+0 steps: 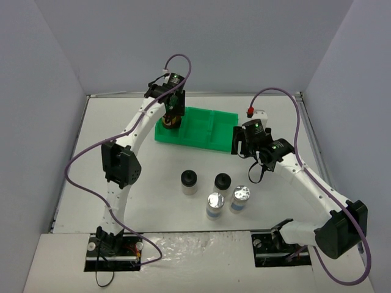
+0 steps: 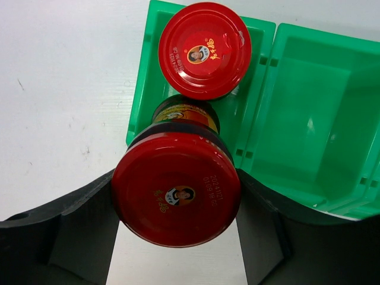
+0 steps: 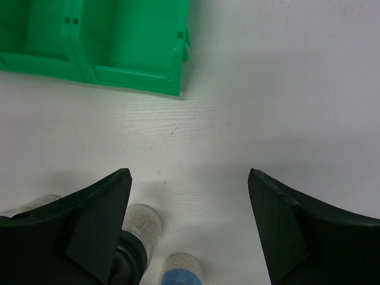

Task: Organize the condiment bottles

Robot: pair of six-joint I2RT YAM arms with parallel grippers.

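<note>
My left gripper [image 2: 177,178] is shut on a red-capped jar [image 2: 176,202] with dark contents, held over the left compartment of the green tray [image 2: 309,107]. A second red-capped jar [image 2: 205,50] stands in that compartment just beyond it. From above, the left gripper [image 1: 173,113] and its jar [image 1: 170,121] hang at the tray's left end. Two black-capped jars [image 1: 189,181] [image 1: 223,182] and two silver-capped jars [image 1: 215,204] [image 1: 239,198] stand on the table. My right gripper [image 1: 240,141] is open and holds nothing, by the tray's right end.
In the right wrist view the open right gripper [image 3: 187,175] hovers over bare white table, with the green tray's corner [image 3: 136,71] ahead. A black-capped jar [image 3: 142,222] and a blue-labelled jar [image 3: 181,272] lie just below its left finger. Grey walls close in the table.
</note>
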